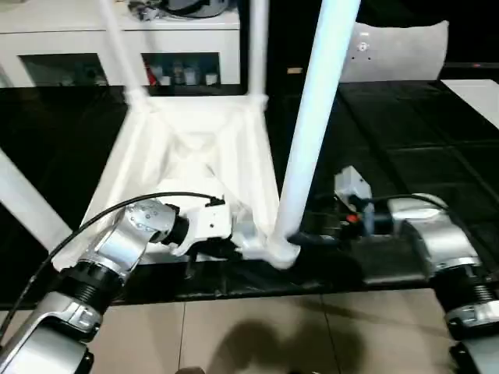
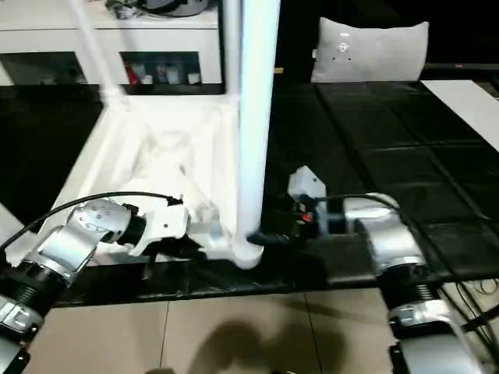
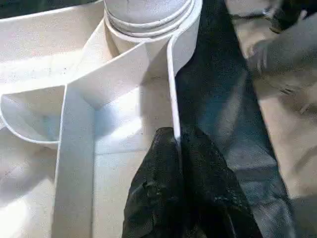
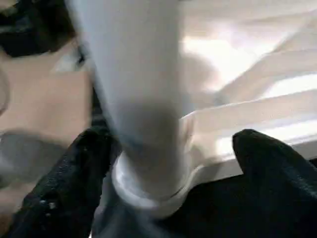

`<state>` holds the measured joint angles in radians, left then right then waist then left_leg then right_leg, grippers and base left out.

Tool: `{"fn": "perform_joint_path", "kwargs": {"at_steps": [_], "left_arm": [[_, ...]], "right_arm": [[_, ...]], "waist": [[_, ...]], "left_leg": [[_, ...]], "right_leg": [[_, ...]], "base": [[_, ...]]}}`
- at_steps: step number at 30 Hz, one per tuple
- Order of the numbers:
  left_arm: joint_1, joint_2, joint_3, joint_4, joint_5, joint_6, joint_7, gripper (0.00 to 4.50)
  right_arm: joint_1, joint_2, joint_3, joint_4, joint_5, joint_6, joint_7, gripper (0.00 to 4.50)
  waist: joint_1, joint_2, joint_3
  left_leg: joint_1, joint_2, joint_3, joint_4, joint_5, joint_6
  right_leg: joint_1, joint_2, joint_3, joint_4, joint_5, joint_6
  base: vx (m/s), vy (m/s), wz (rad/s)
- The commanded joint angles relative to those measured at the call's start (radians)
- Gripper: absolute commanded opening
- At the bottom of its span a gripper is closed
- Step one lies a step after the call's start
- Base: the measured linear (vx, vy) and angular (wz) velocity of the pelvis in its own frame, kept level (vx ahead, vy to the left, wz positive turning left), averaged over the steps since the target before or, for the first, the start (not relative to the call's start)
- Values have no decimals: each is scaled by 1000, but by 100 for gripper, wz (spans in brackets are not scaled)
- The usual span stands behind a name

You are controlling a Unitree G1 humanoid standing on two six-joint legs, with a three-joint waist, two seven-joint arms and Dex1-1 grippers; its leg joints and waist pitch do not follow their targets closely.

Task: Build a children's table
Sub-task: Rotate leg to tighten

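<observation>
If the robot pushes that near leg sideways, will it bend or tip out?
The leg looks stiff, so probably no bend. It stands upright in its corner socket, so it likely holds. Its smooth round surface may slip between the open right gripper.

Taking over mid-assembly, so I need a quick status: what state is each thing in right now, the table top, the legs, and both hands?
Table top: upside down on the dark surface, ribbed underside up.
Near right leg: upright, seated in its corner socket.
Far legs: two upright in the far corners.
Near left leg: in place, rising at a slant.
Left hand: shut on the table top's rim.
Right hand: open, fingers either side of the near right leg's base.
</observation>
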<state>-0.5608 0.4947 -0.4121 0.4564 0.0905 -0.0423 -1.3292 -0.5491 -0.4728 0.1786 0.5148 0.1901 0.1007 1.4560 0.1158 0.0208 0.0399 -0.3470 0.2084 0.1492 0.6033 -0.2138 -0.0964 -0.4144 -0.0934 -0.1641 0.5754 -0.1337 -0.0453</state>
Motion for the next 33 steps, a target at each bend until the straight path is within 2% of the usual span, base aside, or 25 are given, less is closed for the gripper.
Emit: {"fn": "perform_joint_path", "kwargs": {"at_steps": [1, 10, 18, 20, 21, 23, 24, 25, 26, 28, 29, 30, 31, 32, 33], "left_arm": [[-18, 0, -73, -9, 11, -42, -74, 0], [-30, -5, -75, -4, 10, -57, -99, 0], [-22, -9, -69, -2, -5, -39, -109, 0], [-2, -23, -47, -26, -45, 24, -105, 0], [6, -28, -38, -38, -57, 54, -97, 0], [14, -33, -30, -55, -65, 92, -80, 0], [19, -42, -20, -65, -66, 128, -53, 0], [22, -56, -5, -74, -68, 172, -16, 0], [24, -72, 9, -81, -74, 202, 16, 0], [26, -102, 34, -94, -83, 260, 74, 0], [25, -128, 49, -107, -87, 302, 119, 0], [24, -142, 55, -111, -85, 324, 146, 0], [23, -145, 57, -112, -84, 330, 153, 0], [22, -154, 60, -114, -82, 343, 170, 0], [21, -160, 63, -115, -80, 354, 183, 0]], "right_arm": [[-17, -6, 36, 10, 4, -9, 63, 385], [-15, 23, 48, 33, 8, -16, 94, 301], [-4, 26, 51, 22, 35, 23, 127, 241], [19, 31, 45, -14, 60, 61, 136, 234], [27, 36, 41, -28, 67, 76, 127, 217], [36, 44, 36, -42, 67, 88, 98, 201], [33, 63, 29, -40, 52, 113, 26, 199], [27, 87, 19, -36, 35, 133, -57, 199], [21, 113, 8, -27, 21, 141, -128, 197], [7, 160, -15, -12, 3, 166, -248, 196], [-10, 204, -37, 4, -9, 198, -360, 196], [-20, 226, -45, 14, -20, 211, -418, 195], [-23, 231, -46, 16, -22, 214, -431, 194], [-29, 244, -51, 22, -28, 223, -466, 194], [-33, 254, -53, 27, -33, 229, -490, 193]], "waist": [[-2, -5, -70], [7, -3, -72], [16, -6, -72], [20, -5, -72], [19, -5, -72], [18, -6, -72], [17, -7, -71], [12, -6, -67], [7, -10, -60], [-5, -13, -53], [-31, -11, -48], [-42, -12, -48], [-63, -5, -50], [-88, 4, -51], [-98, 8, -51]], "left_leg": [[-6, 26, 10, -66, -127, 92], [-6, 28, 9, -66, -119, 82], [-5, 28, 10, -66, -117, 80], [-5, 29, 11, -66, -107, 81], [-5, 29, 10, -66, -106, 81], [-6, 29, 11, -67, -110, 79], [-5, 31, 10, -69, -106, 72], [-5, 28, 12, -70, -122, 67], [-3, 20, 14, -70, -152, 55], [1, 11, 15, -68, -180, 38], [6, -1, 11, -60, -231, 19], [9, -4, 9, -56, -242, 18], [3, -4, 3, -53, -261, 21], [2, 5, -4, -56, -294, 28], [-3, 12, -11, -60, -312, 30]], "right_leg": [[73, -62, 62, -64, -353, -119], [72, -62, 63, -62, -348, -119], [71, -61, 63, -63, -358, -109], [71, -61, 64, -61, -349, -114], [71, -61, 64, -62, -348, -113], [71, -61, 64, -62, -349, -112], [71, -61, 66, -61, -350, -112], [69, -60, 64, -64, -378, -105], [69, -58, 58, -78, -455, -75], [66, -59, 52, -92, -538, -39], [65, -56, 28, -119, -662, 29], [63, -55, 19, -126, -677, 47], [71, -55, 1, -137, -686, 75], [80, -54, -15, -146, -662, 83], [89, -54, -20, -146, -640, 87]], "base": [[0, 0, 0], [0, 0, 0], [0, 0, 0], [0, 0, 0], [0, 0, 0], [0, 0, 0], [0, 0, 0], [0, 0, 0], [0, 0, 0], [0, 0, 0], [0, 0, 0], [0, 0, 0], [0, 0, 0], [0, 0, 0], [0, 0, 0]]}}
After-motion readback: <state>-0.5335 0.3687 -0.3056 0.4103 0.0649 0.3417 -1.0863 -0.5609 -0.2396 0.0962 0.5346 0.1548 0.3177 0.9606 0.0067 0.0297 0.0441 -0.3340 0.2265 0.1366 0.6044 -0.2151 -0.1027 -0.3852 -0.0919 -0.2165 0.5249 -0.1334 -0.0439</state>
